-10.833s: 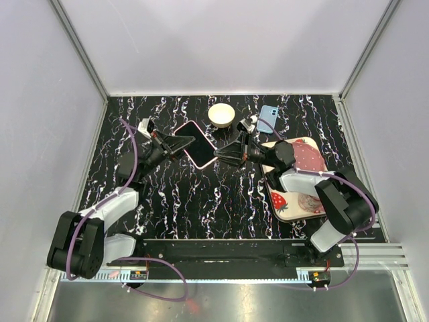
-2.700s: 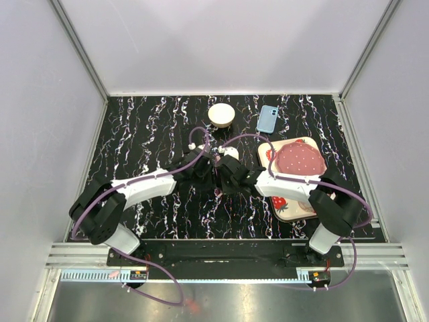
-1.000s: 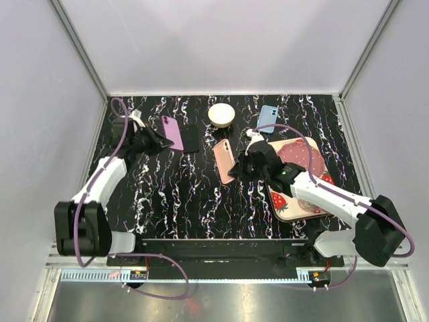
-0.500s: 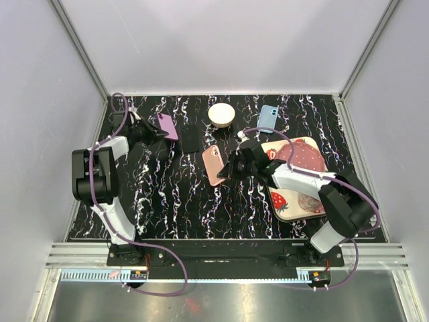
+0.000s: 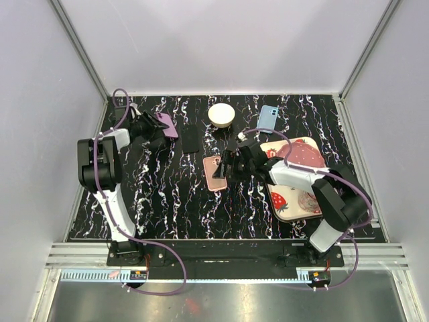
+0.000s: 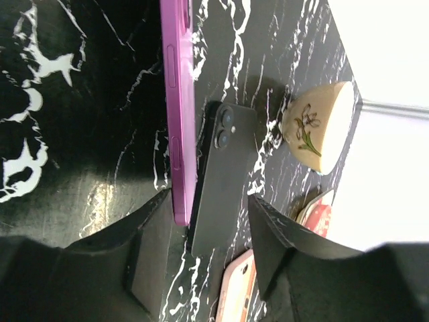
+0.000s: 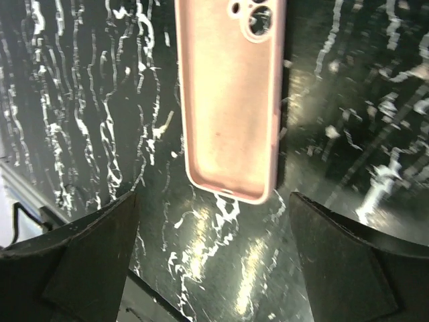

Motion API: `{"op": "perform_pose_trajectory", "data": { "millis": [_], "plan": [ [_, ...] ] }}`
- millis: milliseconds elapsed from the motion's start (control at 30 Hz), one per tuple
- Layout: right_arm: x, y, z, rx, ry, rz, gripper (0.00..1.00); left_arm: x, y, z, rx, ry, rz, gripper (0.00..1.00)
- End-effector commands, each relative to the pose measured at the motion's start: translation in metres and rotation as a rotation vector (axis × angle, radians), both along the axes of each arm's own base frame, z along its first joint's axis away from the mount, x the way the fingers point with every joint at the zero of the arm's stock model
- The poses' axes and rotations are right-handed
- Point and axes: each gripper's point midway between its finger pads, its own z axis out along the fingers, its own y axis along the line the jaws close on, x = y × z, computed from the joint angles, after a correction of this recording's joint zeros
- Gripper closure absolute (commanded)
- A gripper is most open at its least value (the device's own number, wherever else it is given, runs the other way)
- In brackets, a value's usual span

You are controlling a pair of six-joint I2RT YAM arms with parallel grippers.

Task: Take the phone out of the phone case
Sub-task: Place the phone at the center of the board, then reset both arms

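Observation:
The purple phone [image 6: 177, 114] [image 5: 167, 125] is at the far left of the table, tilted up on its long edge with its side buttons showing. Its near end reaches in between my left gripper's [image 6: 211, 201] [image 5: 153, 127] parted fingers, close to one finger and apart from the other. The empty pink phone case [image 7: 231, 100] [image 5: 214, 172] lies inside up on the black marbled table. My right gripper [image 7: 214, 208] [image 5: 226, 166] stands wide open just short of the case's end, nothing between its fingers.
A black phone [image 6: 221, 168] [image 5: 190, 138] lies flat beside the purple one. A cream bowl [image 5: 221, 115] and a blue phone [image 5: 268, 119] sit at the back. A strawberry-patterned tray [image 5: 280, 204] lies under the right arm.
Both grippers have opened. The right one has let go of the pink case, which now lies flat on the table. The left jaws have parted around the purple phone's end.

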Motion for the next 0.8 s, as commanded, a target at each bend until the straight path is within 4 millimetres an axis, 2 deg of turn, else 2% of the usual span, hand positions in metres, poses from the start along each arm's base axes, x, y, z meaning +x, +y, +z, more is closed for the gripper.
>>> {"op": "perform_pose_trajectory", "data": {
  "millis": [0, 33, 67, 100, 133, 200, 233, 300, 333, 367, 533, 600, 633, 767],
  "plan": [
    [0.014, -0.026, 0.041, -0.085, -0.124, -0.075, 0.05, 0.015, 0.011, 0.034, 0.062, -0.108, 0.014, 0.46],
    [0.014, -0.037, 0.042, -0.134, -0.135, -0.099, 0.04, 0.013, 0.013, 0.038, 0.077, -0.1, 0.026, 0.35],
    [0.013, -0.043, 0.056, -0.137, -0.166, -0.114, 0.02, 0.013, 0.014, 0.043, 0.091, -0.115, 0.03, 0.32],
    [0.012, -0.048, 0.061, -0.151, -0.179, -0.114, 0.02, 0.008, 0.015, 0.042, 0.103, -0.099, 0.029, 0.29],
    [0.013, -0.063, 0.062, -0.211, -0.196, -0.154, 0.0, 0.003, 0.017, 0.052, 0.116, -0.105, 0.035, 0.25],
    [0.013, -0.075, 0.083, -0.229, -0.242, -0.187, 0.0, -0.01, 0.016, 0.06, 0.133, -0.094, 0.03, 0.23],
    [0.01, -0.09, 0.082, -0.288, -0.241, -0.22, 0.0, -0.023, 0.015, 0.074, 0.142, -0.118, 0.037, 0.18],
    [0.007, -0.104, 0.097, -0.309, -0.265, -0.264, 0.0, -0.037, 0.016, 0.088, 0.159, -0.14, 0.053, 0.14],
    [0.003, -0.114, 0.097, -0.34, -0.26, -0.284, 0.0, -0.052, 0.017, 0.102, 0.176, -0.154, 0.065, 0.14],
    [0.001, -0.118, 0.106, -0.33, -0.277, -0.291, 0.0, -0.06, 0.018, 0.107, 0.19, -0.157, 0.074, 0.14],
    [-0.012, -0.132, 0.114, -0.341, -0.273, -0.31, 0.0, -0.119, 0.009, 0.144, 0.25, -0.239, 0.072, 0.12],
    [-0.015, -0.135, 0.114, -0.341, -0.274, -0.316, 0.0, -0.136, 0.005, 0.148, 0.258, -0.252, 0.059, 0.12],
    [-0.016, -0.135, 0.113, -0.341, -0.273, -0.31, 0.0, -0.153, 0.001, 0.153, 0.257, -0.281, 0.038, 0.12],
    [-0.021, -0.138, 0.106, -0.348, -0.258, -0.313, 0.0, -0.197, -0.008, 0.148, 0.275, -0.303, -0.013, 0.12]
  ]
}}
